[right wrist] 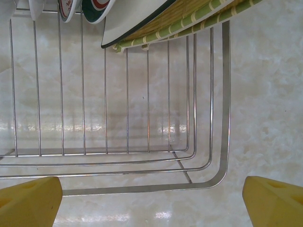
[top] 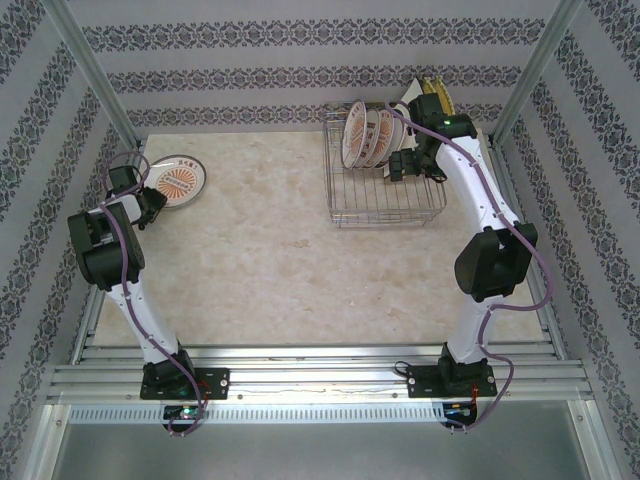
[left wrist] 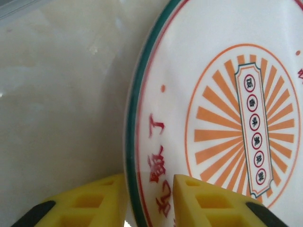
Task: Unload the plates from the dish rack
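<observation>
We see one green-banded plate (top: 178, 180) flat on the table (top: 260, 250), far left; the other plates (top: 365, 135) stand in the dish rack (top: 390, 208). The left gripper (left wrist: 150, 187) straddles its rim, pinching or free we cannot tell. The right gripper (right wrist: 152, 187) hangs wide over the rack, ready, we judge, for the next.

Yellow jaws stand wide apart over the dish rack (right wrist: 226, 94), with plates (right wrist: 137, 21) leaning inside.

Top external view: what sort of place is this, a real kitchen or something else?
Likely a robot test cell, not a kitchen: a left arm and right arm bolted to a metal frame, wallpapered panels boxing in a marble-look table, and a wire dish rack of plates.
</observation>
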You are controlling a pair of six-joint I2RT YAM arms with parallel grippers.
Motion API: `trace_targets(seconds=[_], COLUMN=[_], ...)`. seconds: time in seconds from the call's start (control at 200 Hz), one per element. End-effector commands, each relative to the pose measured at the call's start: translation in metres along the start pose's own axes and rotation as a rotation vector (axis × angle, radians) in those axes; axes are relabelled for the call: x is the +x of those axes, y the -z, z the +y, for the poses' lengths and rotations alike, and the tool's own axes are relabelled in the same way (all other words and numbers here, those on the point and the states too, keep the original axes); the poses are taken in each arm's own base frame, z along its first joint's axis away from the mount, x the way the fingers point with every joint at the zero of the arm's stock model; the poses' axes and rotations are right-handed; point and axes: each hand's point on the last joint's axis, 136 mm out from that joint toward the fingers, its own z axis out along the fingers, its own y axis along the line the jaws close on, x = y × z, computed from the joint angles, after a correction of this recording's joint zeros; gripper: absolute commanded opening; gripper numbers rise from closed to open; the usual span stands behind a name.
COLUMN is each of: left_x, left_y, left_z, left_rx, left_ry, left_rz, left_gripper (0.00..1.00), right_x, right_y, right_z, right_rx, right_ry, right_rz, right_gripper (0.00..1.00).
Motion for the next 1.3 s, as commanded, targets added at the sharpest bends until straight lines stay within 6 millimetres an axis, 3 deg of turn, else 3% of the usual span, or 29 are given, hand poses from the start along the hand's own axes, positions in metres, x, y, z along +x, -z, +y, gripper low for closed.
trace_targets(seconds=[0.0,0.045,0.11,0.185,0.395,0.535,0.67,0.759,0.879,1.094,1.294], left_x=[0.01,0.01,0.009,0.009,0.009,0.014,0.02,0.03,0.063,0.122,0.136], left_y=[-0.001,0.001,0.004,0.01,0.033,0.057,0.098,0.126,0.152,0.171,0.172], left_z=[0.01,0.011,0.011,0.01,0.005,-0.006,-0.023,-0.046,-0.085,-0.143,-0.167], left_rx=[-0.083,-0.103,-0.126,-0.172,-0.24,-0.269,-0.269,-0.238,-0.199,-0.134,-0.126], left_ry=[-0.066,-0.086,-0.122,-0.178,-0.302,-0.417,-0.526,-0.612,-0.741,-0.9,-0.898], left_rz=[0.04,0.041,0.037,0.043,0.034,0.078,0.124,0.144,0.178,0.297,0.363], left_gripper=[0.36,0.42,0.64,0.81,1.0,1.0,1.0,1.0,1.0,1.0,1.0], right_x=[-0.003,-0.003,-0.003,-0.004,-0.002,0.0,0.002,0.003,0.003,-0.002,-0.013], right_y=[0.017,0.017,0.018,0.021,0.021,0.017,0.017,0.015,0.009,0.004,0.01], right_z=[0.005,0.004,0.005,0.005,0.006,0.007,0.007,0.009,0.014,0.026,0.044], right_rx=[-0.019,-0.019,-0.02,-0.021,-0.025,-0.029,-0.033,-0.043,-0.048,-0.032,-0.061], right_ry=[0.016,0.016,0.019,0.019,0.018,0.02,0.022,0.024,0.018,0.029,0.025], right_rz=[-0.041,-0.041,-0.045,-0.051,-0.062,-0.06,-0.067,-0.07,-0.07,-0.067,-0.099], right_gripper=[0.98,0.98,0.98,0.98,0.98,0.98,0.98,0.98,0.98,0.98,0.98])
